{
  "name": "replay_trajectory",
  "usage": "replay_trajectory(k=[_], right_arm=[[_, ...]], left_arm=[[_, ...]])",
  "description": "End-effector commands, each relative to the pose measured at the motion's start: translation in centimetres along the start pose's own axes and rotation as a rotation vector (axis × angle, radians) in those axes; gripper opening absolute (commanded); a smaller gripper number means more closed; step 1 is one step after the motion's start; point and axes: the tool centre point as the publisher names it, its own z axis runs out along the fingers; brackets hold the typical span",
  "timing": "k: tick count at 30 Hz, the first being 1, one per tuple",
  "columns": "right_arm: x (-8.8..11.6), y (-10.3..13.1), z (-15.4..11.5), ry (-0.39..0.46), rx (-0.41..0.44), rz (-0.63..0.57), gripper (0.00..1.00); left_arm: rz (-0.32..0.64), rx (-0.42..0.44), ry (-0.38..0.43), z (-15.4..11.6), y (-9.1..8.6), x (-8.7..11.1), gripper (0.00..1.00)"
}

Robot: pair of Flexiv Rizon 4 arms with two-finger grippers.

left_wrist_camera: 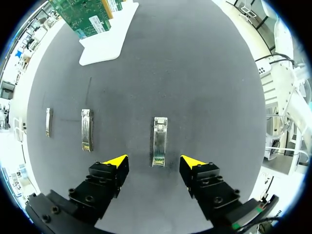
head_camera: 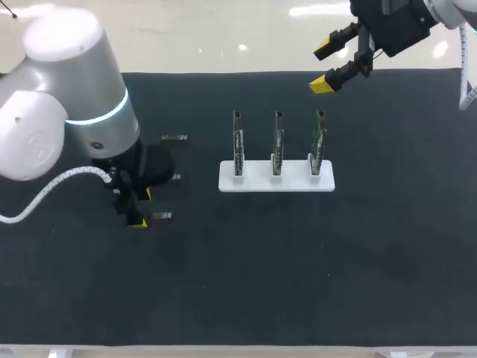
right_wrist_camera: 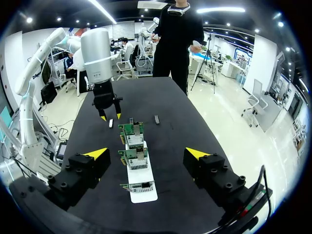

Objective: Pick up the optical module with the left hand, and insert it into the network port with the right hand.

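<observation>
Silvery optical modules, three; green boards, three.

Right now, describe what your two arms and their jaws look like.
My left arm has rounded light-grey joints, a glowing pale-blue ring and a white coiled cable. My right arm is the same light grey, with its own white coiled cable. Both carry blocky black jaws studded with screws, ending in bright yellow tips.
</observation>
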Motion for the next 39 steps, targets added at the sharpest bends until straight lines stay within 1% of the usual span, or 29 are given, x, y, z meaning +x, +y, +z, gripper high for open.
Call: replay_trajectory(k=[1,2,4,6,7,8,9,10,13,19,21,24,27,28,29,33,38,39], right_arm=[[0.0,0.1,0.0,0.001,0.002,0.001,1.00],[0.0,0.1,0.0,0.001,0.002,0.001,1.00],[0.0,0.1,0.0,0.001,0.002,0.001,1.00],[0.0,0.1,0.0,0.001,0.002,0.001,1.00],[0.0,0.1,0.0,0.001,0.002,0.001,1.00],[0.0,0.1,0.0,0.001,0.002,0.001,1.00],[0.0,0.1,0.0,0.001,0.002,0.001,1.00],[0.0,0.1,0.0,0.001,0.002,0.001,1.00],[0.0,0.1,0.0,0.001,0.002,0.001,1.00],[0.0,0.1,0.0,0.001,0.002,0.001,1.00],[0.0,0.1,0.0,0.001,0.002,0.001,1.00],[0.0,0.1,0.0,0.001,0.002,0.001,1.00],[0.0,0.1,0.0,0.001,0.002,0.001,1.00],[0.0,0.1,0.0,0.001,0.002,0.001,1.00],[0.0,0.1,0.0,0.001,0.002,0.001,1.00],[0.0,0.1,0.0,0.001,0.002,0.001,1.00],[0.0,0.1,0.0,0.001,0.002,0.001,1.00],[0.0,0.1,0.0,0.001,0.002,0.001,1.00]], left_arm=[[-0.003,-0.002,0.004,0.3,0.1,-0.3,0.91],[-0.005,-0.002,0.004,0.4,0.1,-0.3,0.87],[-0.008,-0.003,0.005,0.5,0.0,-0.5,0.85],[-0.010,-0.004,0.006,0.6,-0.1,-0.7,0.79],[-0.011,-0.005,0.007,0.7,-0.1,-0.7,0.75],[-0.013,-0.006,0.010,0.8,-0.1,-0.8,0.45],[-0.014,-0.008,0.013,0.9,-0.2,-0.9,0.31],[-0.015,-0.008,0.015,0.9,-0.2,-0.9,0.00],[-0.012,-0.001,0.011,0.4,-0.2,-0.6,0.00],[-0.028,0.011,-0.007,-2.3,0.1,0.2,0.00],[-0.037,-0.002,-0.019,-3.1,0.3,0.3,0.00],[-0.046,-0.003,-0.059,-4.6,0.7,0.6,0.00],[-0.044,-0.006,-0.127,-6.1,1.2,0.6,0.00],[-0.044,-0.007,-0.175,-6.9,1.5,0.6,0.00],[-0.038,-0.007,-0.200,-7.3,1.7,0.6,0.00],[-0.002,0.016,-0.307,-9.6,2.5,0.0,0.00],[0.018,0.038,-0.436,-11.8,3.6,-0.9,0.00],[0.027,0.048,-0.477,-12.4,3.9,-1.1,0.00]])
